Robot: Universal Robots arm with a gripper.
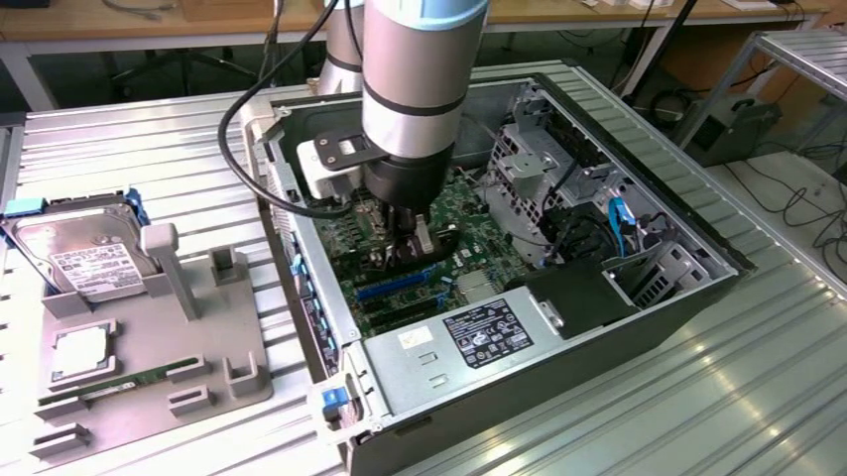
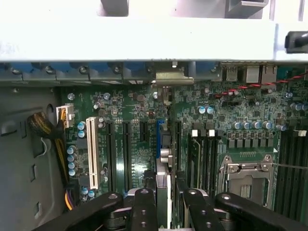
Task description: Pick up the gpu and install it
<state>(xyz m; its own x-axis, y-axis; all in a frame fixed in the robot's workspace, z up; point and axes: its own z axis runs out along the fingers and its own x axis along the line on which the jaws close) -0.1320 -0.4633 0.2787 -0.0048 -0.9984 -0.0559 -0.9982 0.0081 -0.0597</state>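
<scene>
Gripper state: the gripper (image 2: 163, 199) is partly closed on the gpu (image 2: 163, 166), 1 finger on each flat face of the card.
Gpu location: inside the open computer case (image 1: 662, 213), held on edge above the motherboard (image 2: 139, 159), in line with the blue slot (image 2: 158, 137) and the black slots beside it.
Seating: cannot tell whether the card's lower edge is in a slot yet.
Bracket end: the silver end piece (image 2: 166, 94) points toward the rear wall of the case.
Weight: judged light, a thin board with few tall parts.
Stiffness: judged stiff along its length, but liable to flex if pushed off-axis.
Fragility: judged delicate; edge contacts and surface parts should take no load.
Grip point: the 2 flat faces near the top edge, as now.
Elsewhere: a hard drive (image 1: 79, 260) stands in the grey fixture (image 1: 159, 357) on the bench (image 1: 715, 397).
</scene>
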